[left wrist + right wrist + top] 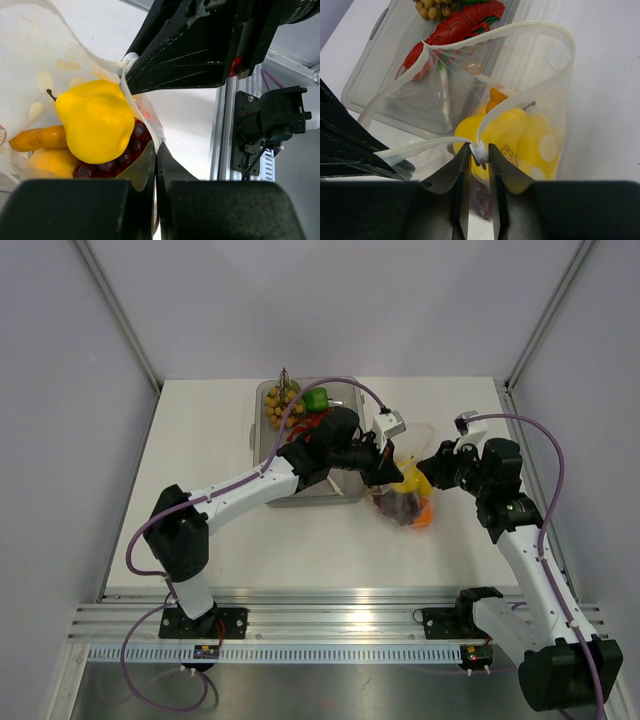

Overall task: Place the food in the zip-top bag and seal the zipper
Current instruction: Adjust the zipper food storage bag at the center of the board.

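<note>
Snugly inside right gripper (479, 160): zipper (481, 151).

The white table (200, 450) carries a clear tray (259, 445) toward its far middle. Just right of the tray sits the dotted zip-top bag (398, 508), with food (411, 483) inside it.

The robot shows white links (245, 488), black joints (182, 540), looping purple cables (340, 380) and tapered black fingers (458, 180).
</note>
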Action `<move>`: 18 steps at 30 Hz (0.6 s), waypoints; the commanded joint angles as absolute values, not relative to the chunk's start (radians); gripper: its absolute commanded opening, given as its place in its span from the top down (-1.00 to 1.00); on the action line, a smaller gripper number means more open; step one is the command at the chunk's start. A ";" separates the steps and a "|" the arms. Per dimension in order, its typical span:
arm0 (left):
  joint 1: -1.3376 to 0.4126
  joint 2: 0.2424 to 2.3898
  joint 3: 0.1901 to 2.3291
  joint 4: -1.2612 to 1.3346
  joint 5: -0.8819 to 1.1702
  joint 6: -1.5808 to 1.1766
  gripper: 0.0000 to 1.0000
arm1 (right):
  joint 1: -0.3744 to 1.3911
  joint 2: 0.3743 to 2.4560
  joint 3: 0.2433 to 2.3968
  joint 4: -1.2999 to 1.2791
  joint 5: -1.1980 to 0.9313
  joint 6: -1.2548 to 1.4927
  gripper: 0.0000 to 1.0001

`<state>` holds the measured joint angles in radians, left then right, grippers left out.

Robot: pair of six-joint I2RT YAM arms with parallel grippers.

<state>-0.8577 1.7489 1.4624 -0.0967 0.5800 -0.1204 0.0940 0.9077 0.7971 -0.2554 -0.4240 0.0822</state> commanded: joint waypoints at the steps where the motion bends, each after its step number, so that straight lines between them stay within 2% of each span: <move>1: -0.850 1.674 1.460 -0.031 0.611 -0.109 1.00 | 0.087 0.917 0.790 -0.202 -0.462 0.084 0.57; 5: -0.845 1.667 1.459 -0.025 0.617 -0.115 1.00 | 0.087 0.890 0.785 -0.195 -0.454 0.098 0.75; 7: -0.839 1.660 1.460 -0.025 0.626 -0.121 1.00 | 0.087 0.853 0.782 -0.202 -0.408 0.115 1.00; 13: -0.822 1.641 1.471 -0.029 0.673 -0.112 1.00 | 0.086 0.732 0.775 -0.227 -0.348 0.114 1.00; 15: -0.819 1.646 1.491 -0.052 0.707 -0.098 0.63 | 0.087 0.692 0.787 -0.239 -0.359 0.100 1.00; 16: -0.816 1.651 1.503 -0.061 0.724 -0.094 0.37 | 0.087 0.683 0.795 -0.253 -0.368 0.091 1.00; 17: -0.813 1.657 1.514 -0.072 0.742 -0.089 -0.01 | 0.087 0.674 0.802 -0.262 -0.374 0.072 1.00; 18: -0.808 1.666 1.540 -0.101 0.762 -0.080 -0.10 | 0.087 0.661 0.824 -0.281 -0.388 0.054 1.00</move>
